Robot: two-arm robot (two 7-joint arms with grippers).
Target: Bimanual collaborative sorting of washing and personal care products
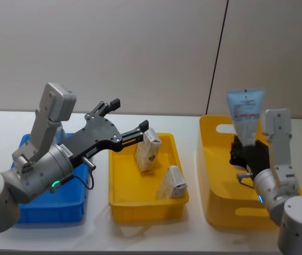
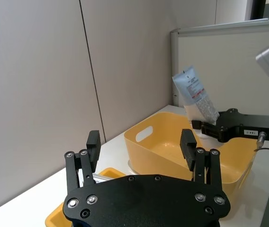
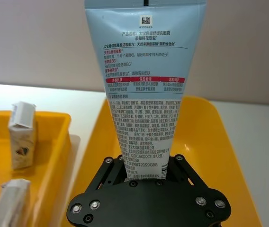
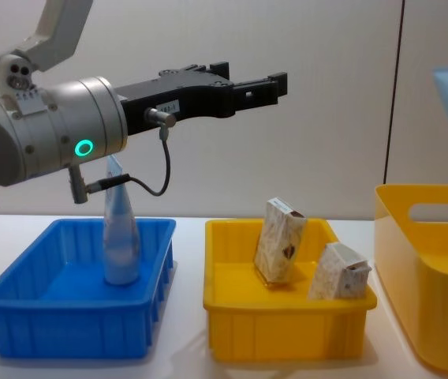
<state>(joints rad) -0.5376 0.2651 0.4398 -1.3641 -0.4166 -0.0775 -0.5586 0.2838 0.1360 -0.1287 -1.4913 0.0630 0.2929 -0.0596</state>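
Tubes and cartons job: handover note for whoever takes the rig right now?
Left gripper: open, empty, raised above the yellow tray.
Right gripper: shut on a pale-blue tube, held upright over the large yellow bin.
Done: rear carton and front carton sit in the yellow tray; a second tube stands in the blue bin.
Left: the held tube is not yet placed; it probably belongs in the large yellow bin under it.
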